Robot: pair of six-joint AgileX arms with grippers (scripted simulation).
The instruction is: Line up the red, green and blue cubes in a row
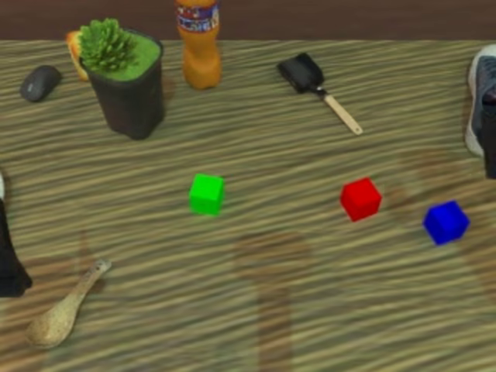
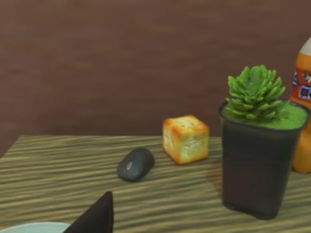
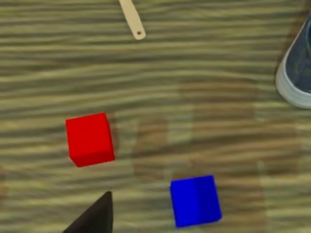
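Observation:
Three small cubes lie apart on the striped wooden table (image 1: pixel 256 310). The green cube (image 1: pixel 206 194) is near the middle. To its right sits the red cube (image 1: pixel 360 198), with the blue cube (image 1: pixel 446 222) farther right and slightly nearer the front. The right wrist view looks down on the red cube (image 3: pixel 90 139) and the blue cube (image 3: pixel 195 200), and a dark tip of my right gripper (image 3: pixel 95 216) shows beside them, touching neither. My right arm (image 1: pixel 490 151) is at the table's right edge. My left arm (image 1: pixel 9 267) is parked at the left edge, holding nothing that I can see.
At the back left stand a spiky plant in a dark pot (image 1: pixel 128 77), an orange bottle (image 1: pixel 199 43), a grey mouse (image 1: pixel 39 82) and a toasted bread cube (image 2: pixel 185 138). A black scoop (image 1: pixel 314 85) lies at the back, a shoe (image 1: pixel 480 89) at the right edge, and a wooden spoon (image 1: pixel 66 306) at the front left.

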